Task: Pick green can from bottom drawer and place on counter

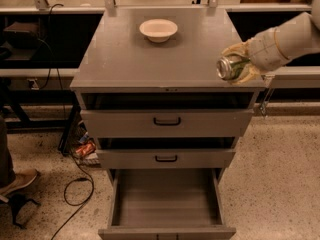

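Note:
The green can (pixel 231 66) lies on its side in my gripper (pixel 239 64), its shiny silver end facing left. The gripper is shut on it and holds it just above the right front corner of the grey counter (pixel 165 54). My pale arm (pixel 285 39) reaches in from the right. The bottom drawer (pixel 166 199) is pulled open below, and its plain grey floor holds nothing.
A white bowl (pixel 158 30) stands at the back middle of the counter. The two upper drawers (pixel 166 121) with black handles are slightly ajar. Cables and a red wrapper (pixel 84 149) lie on the floor at the left, near a person's shoe (pixel 17 181).

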Robot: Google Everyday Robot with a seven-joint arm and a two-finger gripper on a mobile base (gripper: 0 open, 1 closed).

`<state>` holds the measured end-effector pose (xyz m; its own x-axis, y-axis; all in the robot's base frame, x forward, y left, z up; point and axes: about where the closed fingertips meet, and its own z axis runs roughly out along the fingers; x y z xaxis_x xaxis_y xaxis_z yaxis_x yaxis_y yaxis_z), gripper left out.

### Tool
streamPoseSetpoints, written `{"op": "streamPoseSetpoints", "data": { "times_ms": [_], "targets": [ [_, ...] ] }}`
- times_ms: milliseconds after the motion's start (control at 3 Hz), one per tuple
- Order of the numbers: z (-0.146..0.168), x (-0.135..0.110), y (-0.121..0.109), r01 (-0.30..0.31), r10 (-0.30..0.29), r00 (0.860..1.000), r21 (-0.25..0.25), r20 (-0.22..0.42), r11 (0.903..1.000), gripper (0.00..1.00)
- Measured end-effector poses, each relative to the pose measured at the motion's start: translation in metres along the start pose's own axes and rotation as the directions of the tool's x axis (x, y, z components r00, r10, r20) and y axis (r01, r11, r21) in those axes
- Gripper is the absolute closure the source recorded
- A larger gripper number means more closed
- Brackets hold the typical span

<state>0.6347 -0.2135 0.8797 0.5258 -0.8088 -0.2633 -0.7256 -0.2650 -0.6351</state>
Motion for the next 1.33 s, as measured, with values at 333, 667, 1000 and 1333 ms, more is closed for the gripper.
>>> {"op": "streamPoseSetpoints", "data": {
  "times_ms": [333,667,1000,1333],
  "targets": [
    [0.015,-0.003,-0.026,0.098,-0.1,0.995,-0.087,-0.013,0.9913,1.0],
    [0.03,-0.006,-0.042,0.164,-0.166,0.986,-0.168,0.001,0.972,1.0],
    [0.049,-0.009,-0.054,0.216,-0.218,0.976,-0.252,0.021,0.9432,1.0],
    [0.07,-0.011,-0.064,0.243,-0.25,0.968,-0.304,0.019,0.921,1.0]
  ]
}}
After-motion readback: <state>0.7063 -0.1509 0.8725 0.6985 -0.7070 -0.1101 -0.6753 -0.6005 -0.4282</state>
